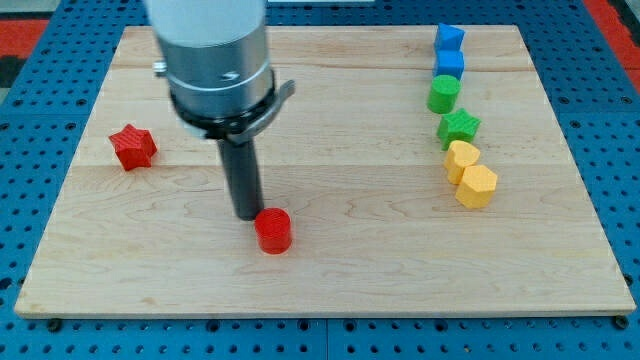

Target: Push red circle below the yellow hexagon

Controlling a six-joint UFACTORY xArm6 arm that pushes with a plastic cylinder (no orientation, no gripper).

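Observation:
The red circle [273, 231], a short red cylinder, stands on the wooden board [330, 270] at the lower middle-left. My tip [246, 215] is just to its upper left, touching or nearly touching it. The yellow hexagon [477, 186] lies at the view's right, far to the right of the red circle and slightly higher. A yellow heart-like block [461, 157] sits against the hexagon's upper left.
A red star [133, 146] lies at the left. On the right, a column runs down from the top: a blue block [449, 38], a blue cube [450, 64], a green cylinder [444, 94], a green star [460, 126].

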